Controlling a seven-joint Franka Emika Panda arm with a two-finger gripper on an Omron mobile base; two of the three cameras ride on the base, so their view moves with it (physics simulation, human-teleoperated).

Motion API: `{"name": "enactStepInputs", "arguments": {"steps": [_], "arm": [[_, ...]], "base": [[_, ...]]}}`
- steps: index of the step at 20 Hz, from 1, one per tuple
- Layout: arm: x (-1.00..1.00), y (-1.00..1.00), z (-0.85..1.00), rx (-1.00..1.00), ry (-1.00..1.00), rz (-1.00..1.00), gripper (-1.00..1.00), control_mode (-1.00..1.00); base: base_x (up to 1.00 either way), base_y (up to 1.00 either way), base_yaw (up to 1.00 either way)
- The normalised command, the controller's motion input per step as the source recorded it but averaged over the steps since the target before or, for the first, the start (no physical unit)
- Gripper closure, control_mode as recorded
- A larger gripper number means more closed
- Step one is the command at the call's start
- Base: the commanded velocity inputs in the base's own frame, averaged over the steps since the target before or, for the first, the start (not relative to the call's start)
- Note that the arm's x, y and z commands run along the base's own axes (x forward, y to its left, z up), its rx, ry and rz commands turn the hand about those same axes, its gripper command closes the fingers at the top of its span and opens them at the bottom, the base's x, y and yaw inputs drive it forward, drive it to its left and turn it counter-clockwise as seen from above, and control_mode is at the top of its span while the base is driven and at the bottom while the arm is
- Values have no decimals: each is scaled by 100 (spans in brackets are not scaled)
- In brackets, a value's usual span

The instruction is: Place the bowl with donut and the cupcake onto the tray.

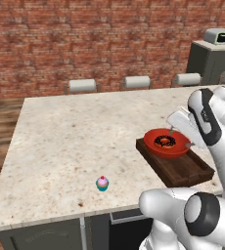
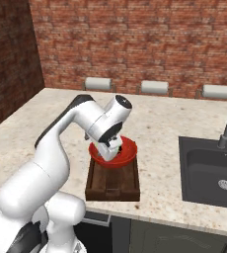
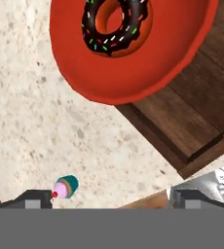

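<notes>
Sitting on the far end of the dark brown rectangular wooden tray [image 1: 183, 169], near the tabletop's [image 1: 70, 136] front edge: wide red round bowl [image 1: 166, 144] holding the chocolate-iced sprinkled ring donut [image 1: 164, 141]. Hovering just above the bowl with fingers spread apart and gripping nothing: gripper [image 3: 111, 198]. Standing alone well to the tray's left, near the front edge: tiny teal-wrapped, pink-frosted cupcake [image 1: 102, 183].

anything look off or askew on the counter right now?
Slightly. The bowl with the donut sits at the far end of the tray, its rim overhanging the tray's edge in the hand view rather than centred. The cupcake stands upright on the counter, apart from the tray. Nothing spilled.
</notes>
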Motion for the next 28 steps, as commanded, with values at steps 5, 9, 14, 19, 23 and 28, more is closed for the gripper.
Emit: {"name": "enactStepInputs", "arguments": {"steps": [5, 9, 14, 19, 23, 28], "arm": [[-37, 76, 32, -15, 6, 19, -100, -100], [-31, 63, 16, -14, 4, 16, -100, -100], [-9, 44, 18, -6, 8, 17, -100, -100], [0, 31, 3, -2, 4, 14, -100, -100], [-2, 22, 0, -3, 0, 9, -100, -100], [-1, 22, -4, -6, 0, 7, -100, -100]], "base": [[0, 0, 0], [0, 0, 0], [0, 0, 0], [0, 0, 0], [0, 0, 0], [0, 0, 0]]}}
